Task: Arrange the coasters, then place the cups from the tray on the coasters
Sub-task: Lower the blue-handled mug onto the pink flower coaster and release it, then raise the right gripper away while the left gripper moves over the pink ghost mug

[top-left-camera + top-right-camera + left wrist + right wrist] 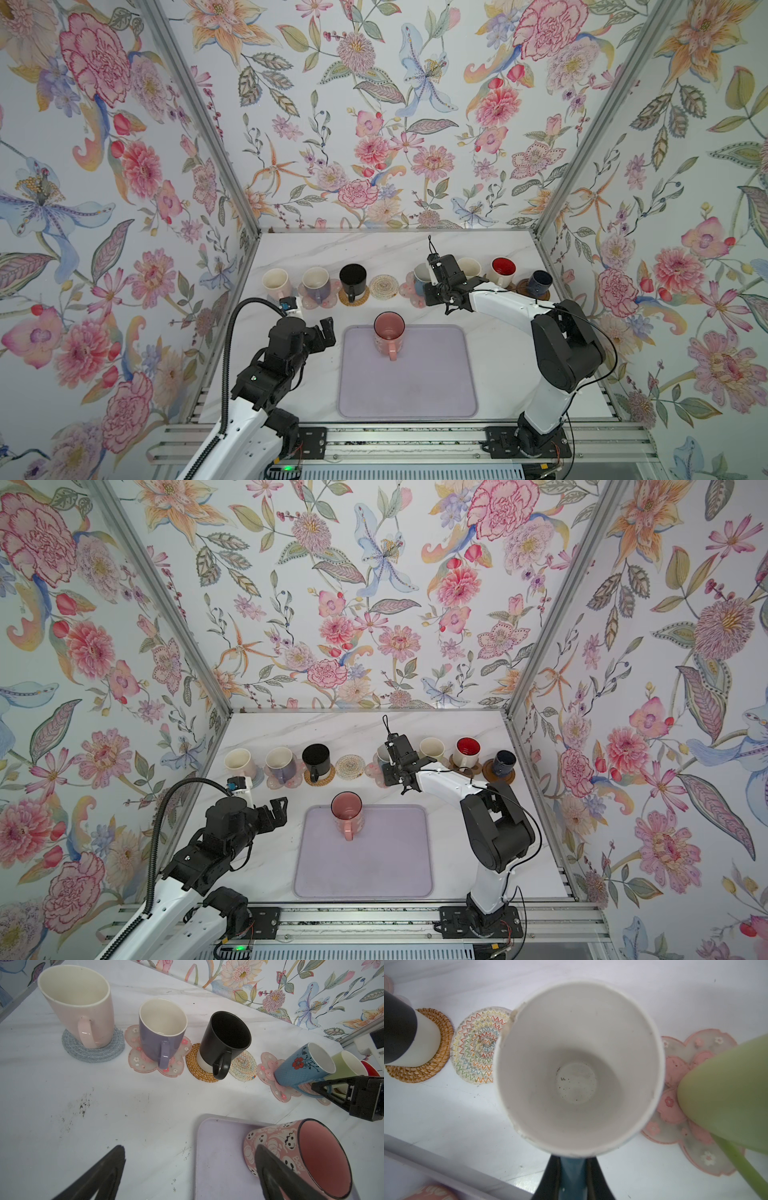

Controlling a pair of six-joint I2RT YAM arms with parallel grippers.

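Note:
The blue cup (577,1068) is held over a pink flower coaster (268,1068), with my right gripper (575,1178) shut on its handle; I cannot tell whether its base touches the coaster. A pink cup (389,330) stands at the far edge of the lavender tray (415,382). My left gripper (189,1147) hovers open at the tray's left edge, empty, both fingertips left of the pink cup (311,1157). The beige woven coaster (383,286) lies bare between the black cup (353,279) and the blue cup (420,275).
In the back row, the cream-pink cup (79,1005) is on a grey coaster (93,1055), the lavender cup (160,1030) on a flower coaster and the black cup on rattan (197,1070). Right of the blue cup are the light green (470,267), red-inside (503,271) and navy (539,281) cups.

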